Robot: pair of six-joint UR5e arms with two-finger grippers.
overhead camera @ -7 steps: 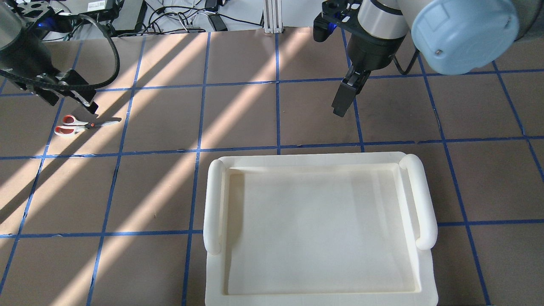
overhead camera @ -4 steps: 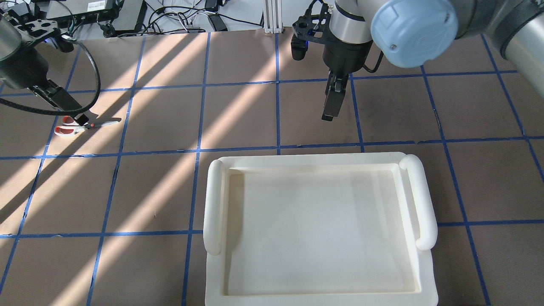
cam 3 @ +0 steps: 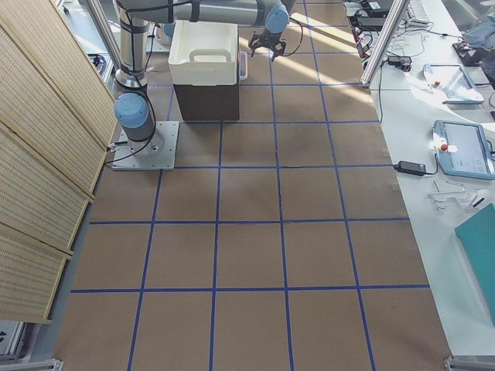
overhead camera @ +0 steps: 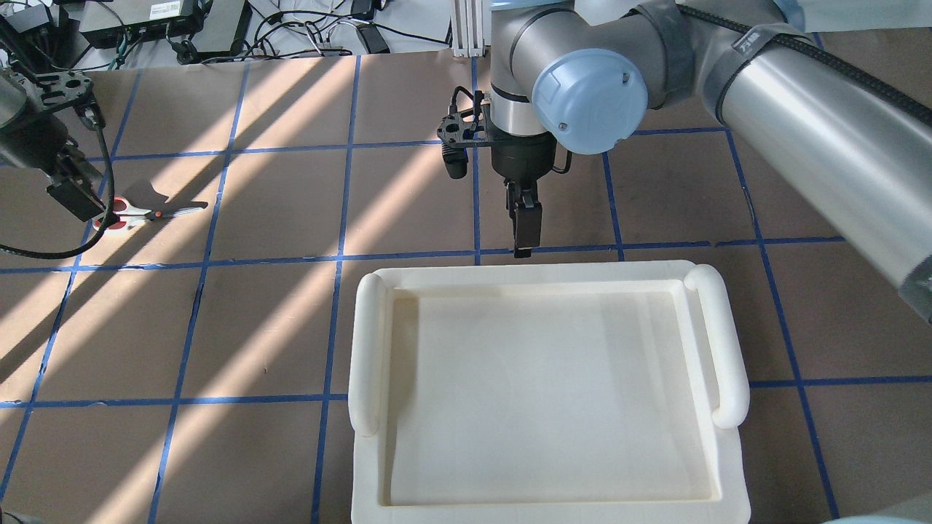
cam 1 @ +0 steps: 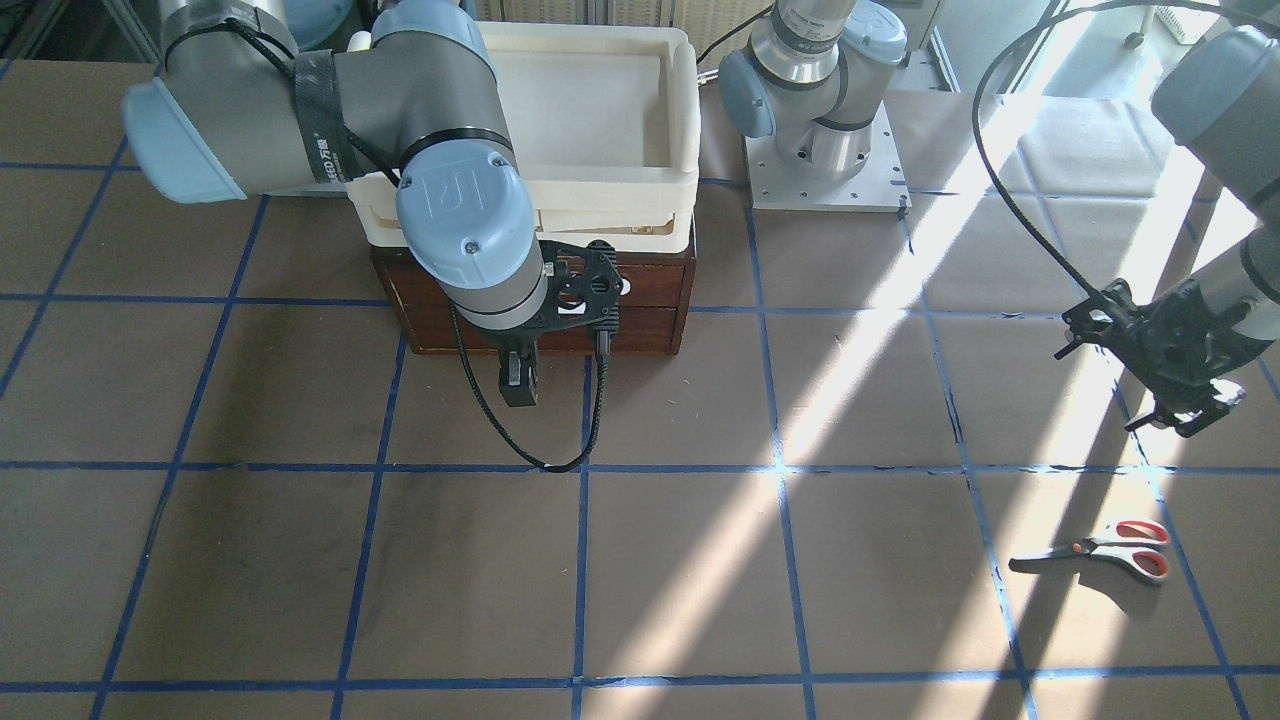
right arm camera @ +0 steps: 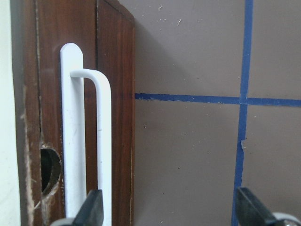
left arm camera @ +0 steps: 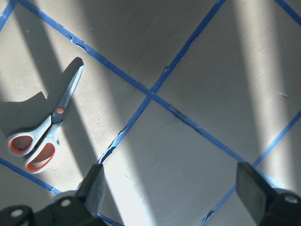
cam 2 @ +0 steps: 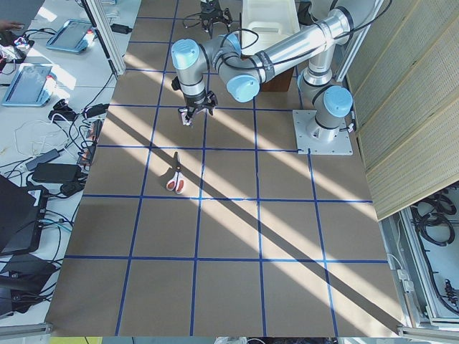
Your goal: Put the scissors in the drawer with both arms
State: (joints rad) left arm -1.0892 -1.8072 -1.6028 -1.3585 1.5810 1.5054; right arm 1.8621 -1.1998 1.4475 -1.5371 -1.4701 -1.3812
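The scissors (cam 1: 1100, 548) lie flat on the brown table, closed, with red-lined grey handles; they also show in the overhead view (overhead camera: 138, 213) and the left wrist view (left arm camera: 44, 129). My left gripper (overhead camera: 76, 200) is open and empty, above the table beside the scissors' handle end, not touching them. The dark-brown drawer (cam 1: 540, 300) is closed in its cabinet under the cream tray. Its white bar handle (right arm camera: 87, 141) fills the left of the right wrist view. My right gripper (cam 1: 520, 385) is open and empty, just in front of the drawer front, one fingertip (right arm camera: 91, 207) level with the handle.
A large cream plastic tray (overhead camera: 553, 275) sits on top of the cabinet and hides it from overhead. Blue tape lines grid the table. Sun stripes cross the table's left half. Cables and electronics (overhead camera: 175, 14) lie past the far edge.
My right gripper has moved left and closer to the tray's front edge. My left gripper has shifted left, from over the scissors' pivot to beside their handles. The scissors have not moved.
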